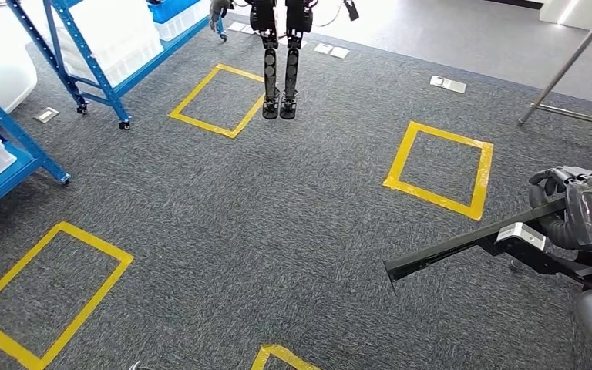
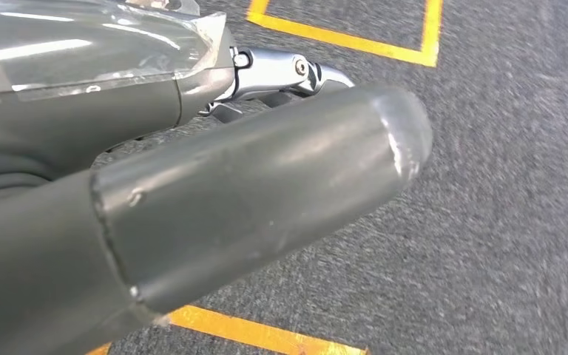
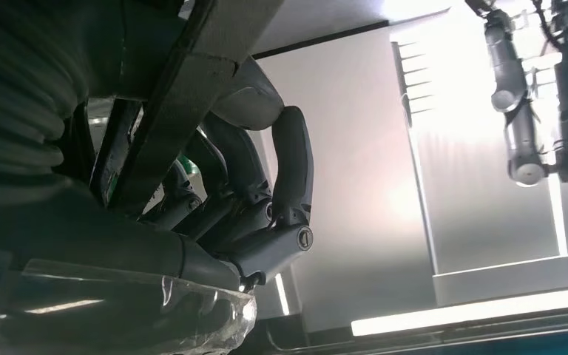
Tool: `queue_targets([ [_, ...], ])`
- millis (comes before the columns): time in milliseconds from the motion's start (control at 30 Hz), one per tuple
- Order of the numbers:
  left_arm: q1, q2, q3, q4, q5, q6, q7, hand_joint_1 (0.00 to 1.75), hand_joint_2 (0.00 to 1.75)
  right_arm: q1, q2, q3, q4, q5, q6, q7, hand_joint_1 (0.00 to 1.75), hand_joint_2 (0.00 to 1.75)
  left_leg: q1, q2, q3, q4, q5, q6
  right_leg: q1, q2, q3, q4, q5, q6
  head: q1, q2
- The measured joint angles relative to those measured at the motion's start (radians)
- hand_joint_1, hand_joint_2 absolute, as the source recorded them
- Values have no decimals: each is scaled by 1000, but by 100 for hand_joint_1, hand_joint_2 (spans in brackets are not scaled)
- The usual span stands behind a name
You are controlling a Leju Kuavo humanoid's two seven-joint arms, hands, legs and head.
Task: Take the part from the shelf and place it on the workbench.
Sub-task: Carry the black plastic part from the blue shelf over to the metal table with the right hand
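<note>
Right hand [image 1: 578, 216] grips the long black part [image 1: 462, 247], which projects leftward from it above the carpet [image 1: 277, 231]. Left hand [image 2: 192, 207] state: cannot tell.

Right hand [image 1: 578, 212] is seen at the right edge of the head view, raised to mid-height, fingers curled and closed around a long black bar-shaped part [image 1: 462, 247] that is held roughly level and pointed toward the robot's left. In the right wrist view the dark fingers [image 3: 292, 170] are wrapped over the same part [image 3: 185, 89]. Left hand [image 2: 214, 200] is seen close up in the left wrist view, thumb extended; finger state cannot be determined.
</note>
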Motion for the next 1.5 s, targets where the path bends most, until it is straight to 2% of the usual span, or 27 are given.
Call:
queue_targets([
  [33,0,0,0,0,2,0,0,0,0,-1,2,0,0,0,0,0,152,175,1,-4,20,-47,35,3,0,14,1,1,1,0,0,0],
  [100,1,1,0,0,5,1,-1,0,0,-6,5,1,0,0,0,-1,152,175,6,-49,82,-185,107,8,2,41,-2,6,1,1,0,0],
  [167,1,2,0,0,7,2,-2,0,0,-13,8,2,0,1,1,-2,152,175,6,-81,115,-261,134,12,4,65,-11,9,4,9,1,0],
  [233,0,2,0,0,8,2,-3,0,0,-17,8,3,0,1,2,-2,152,175,0,-63,117,-270,136,21,4,89,-22,6,10,23,1,0],
  [267,-1,1,-1,0,8,2,-3,0,0,-16,6,3,0,1,2,-3,152,175,-2,-50,120,-277,141,28,3,87,-28,10,10,29,1,0],
  [333,-2,2,-2,-1,9,2,-4,0,0,-21,1,3,0,1,2,-3,152,175,-1,-20,126,-294,152,44,6,40,-60,61,-15,31,5,0],
  [400,-1,4,-4,-1,9,2,-4,0,0,-26,1,3,0,1,3,-3,152,175,-3,8,127,-300,155,52,6,-17,-120,182,-68,27,9,0],
  [467,-1,5,-5,-1,9,1,-4,0,0,-24,3,5,1,0,4,-3,152,175,-6,38,126,-299,153,52,-1,-35,-164,278,-100,35,10,0],
  [500,-1,5,-5,-1,9,1,-4,0,0,-22,4,6,1,0,5,-3,152,175,-7,52,125,-299,152,51,-6,-41,-160,276,-97,43,10,0],
  [533,-1,5,-5,-1,9,1,-4,0,0,-21,4,7,1,-2,5,-3,152,175,-7,65,126,-299,150,48,-11,-49,-133,233,-80,53,10,0],
  [600,-1,7,-5,-1,10,1,-4,0,0,-22,2,7,1,-4,6,-3,152,175,-9,89,130,-296,144,39,-17,-95,-48,92,-35,70,11,0],
  [667,0,10,-5,-1,15,1,-4,0,0,-23,1,9,1,-7,7,-3,152,175,-15,109,136,-292,135,27,-11,-129,-1,11,-10,66,11,0],
  [700,0,11,-6,-1,18,1,-4,0,0,-23,0,10,1,-8,7,-3,152,175,-17,120,140,-292,131,22,-5,-127,0,6,-9,60,10,0],
  [767,-1,9,-6,-1,21,1,-4,0,0,-23,-4,11,0,-8,8,-3,152,175,-15,138,144,-290,123,14,-7,-99,-2,4,-5,46,7,0],
  [800,-2,8,-7,-1,22,1,-4,0,0,-24,-7,11,-1,-8,9,-3,152,175,-10,124,142,-277,111,9,-11,-86,-2,3,-4,38,6,0],
  [833,-2,8,-8,-1,22,1,-4,0,0,-27,-8,11,-1,-8,9,-3,152,175,-5,97,130,-246,89,5,-15,-74,-1,2,-2,28,5,0],
  [900,0,7,-10,-1,24,1,-4,0,0,-32,-8,15,-2,-9,10,-2,152,175,1,29,75,-119,19,0,-15,-50,0,1,-1,14,3,0],
  [967,4,6,-11,0,27,1,-4,0,0,-34,-5,20,-2,-9,12,-2,152,175,2,3,11,4,-26,-1,-11,-23,0,1,-1,10,2,0],
  [1033,7,6,-12,0,28,1,-4,0,0,-35,-3,23,-2,-9,15,-2,152,175,4,-2,5,-6,8,0,-10,7,1,3,-1,10,2,0],
  [1067,8,6,-13,0,29,1,-4,0,0,-35,-3,23,-2,-9,16,-2,152,175,7,-9,28,-62,46,0,-10,21,1,5,-1,10,2,0],
  [1133,8,5,-13,0,30,2,-4,0,0,-39,-2,25,-2,-9,17,-2,152,175,18,-56,83,-192,112,-1,-8,48,-4,13,-2,13,3,0],
  [1200,9,5,-14,0,31,2,-4,0,0,-44,-1,27,-2,-9,17,-2,152,175,18,-84,104,-248,132,0,-6,73,-17,17,1,26,3,0],
  [1267,9,3,-14,0,35,3,-5,0,0,-46,-2,28,-2,-9,17,-2,152,175,10,-60,104,-256,137,13,-8,96,-29,14,9,43,2,0],
  [1300,8,2,-14,-1,37,4,-5,0,0,-45,-4,28,-2,-9,17,-3,152,175,8,-46,107,-262,142,23,-8,86,-36,18,7,48,2,0],
  [1367,6,2,-14,-1,39,5,-5,0,0,-47,-6,28,-1,-9,17,-3,152,175,7,-17,110,-276,152,40,-7,29,-73,83,-24,48,6,0],
  [1433,8,2,-14,-1,39,6,-5,0,0,-48,-7,29,0,-9,17,-3,152,175,1,11,108,-277,154,44,-4,-26,-136,216,-78,43,10,0],
  [1500,10,1,-15,-1,39,7,-5,0,0,-42,-6,31,2,-10,16,-3,152,175,-3,40,106,-277,153,44,-3,-38,-170,296,-103,47,11,0],
])
